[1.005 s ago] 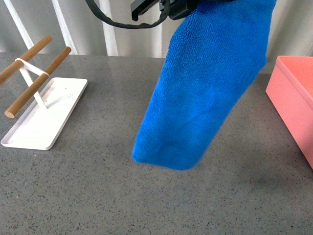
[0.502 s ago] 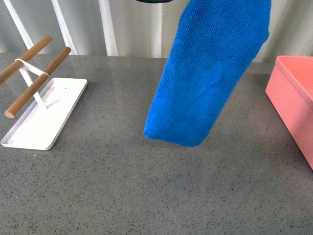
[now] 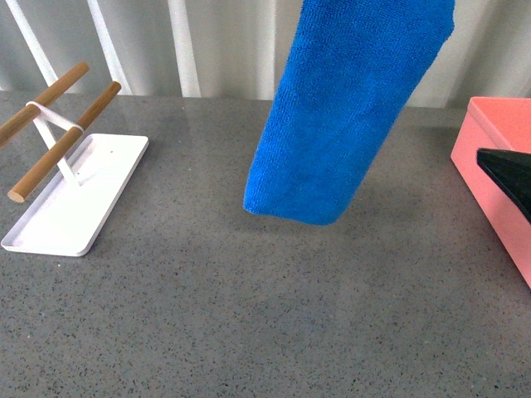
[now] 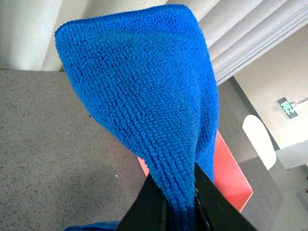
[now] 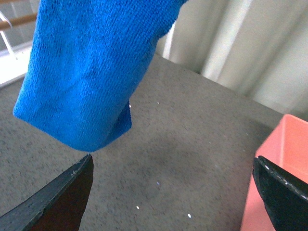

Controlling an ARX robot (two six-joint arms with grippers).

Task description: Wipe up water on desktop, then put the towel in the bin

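Observation:
The blue towel point(image 3: 348, 116) hangs folded over the middle of the dark speckled desktop point(image 3: 249, 323), its lower end clear of the surface. My left gripper point(image 4: 180, 192) is shut on the towel's point(image 4: 144, 86) top end; in the front view it is above the picture's edge. The pink bin point(image 3: 498, 182) stands at the right edge. My right gripper point(image 5: 173, 192) is open and empty, raised well above the desktop by the bin point(image 5: 274, 149); one black fingertip point(image 3: 508, 176) shows in front of the bin. A few bright specks point(image 5: 188, 215) glint on the desktop; I cannot tell whether they are water.
A flat white tray point(image 3: 50, 224) with two wooden rods point(image 3: 62, 137) stands at the left. Pale vertical slats point(image 3: 182, 50) run along the desktop's far edge. Bare desktop lies between the tray and the bin.
The towel has been lifted higher, its lower end farther from the desktop. The left gripper has left the top of the front view. A right fingertip has come in at the right edge.

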